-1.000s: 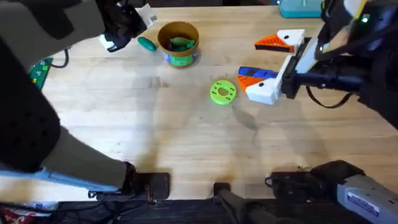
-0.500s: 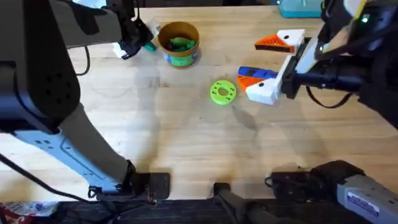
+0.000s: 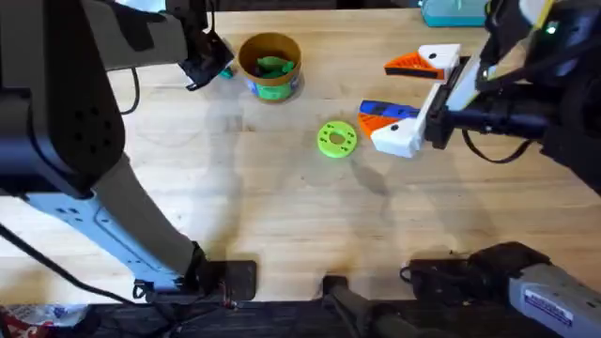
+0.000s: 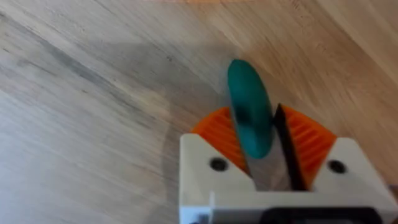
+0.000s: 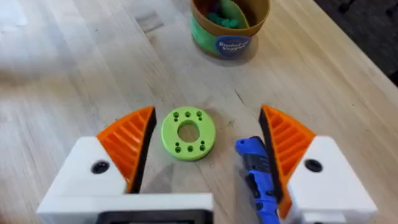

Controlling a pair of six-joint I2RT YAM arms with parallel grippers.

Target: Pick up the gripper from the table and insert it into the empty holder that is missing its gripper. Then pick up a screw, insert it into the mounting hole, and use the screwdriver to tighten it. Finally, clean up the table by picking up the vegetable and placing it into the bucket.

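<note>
The vegetable [image 4: 250, 115], a smooth teal-green oblong toy piece, sits between the orange pads of my left gripper [image 4: 267, 158], which is shut on it. Overhead, that gripper [image 3: 205, 62] is just left of the bucket [image 3: 271, 87], with the vegetable [image 3: 225, 71] peeking out beside it. Dark-green lumpy pieces [image 3: 273, 66] lie inside the bucket [image 5: 229, 43]. My right gripper [image 3: 406, 96] hangs open at the right over the blue screwdriver [image 3: 389, 110]. In the right wrist view the gripper [image 5: 208, 149] is spread wide and the screwdriver [image 5: 256, 174] lies by one pad.
A flat lime-green disc with holes [image 3: 336, 138] lies mid-table, also under the right gripper [image 5: 188, 132]. A teal box [image 3: 454, 11] stands at the back edge. The left arm spans the left side of the table. Bare wood fills the front middle.
The left gripper swung in toward the bucket and came down onto the teal-green piece, closing on it. The right arm, screwdriver and disc have not moved.
</note>
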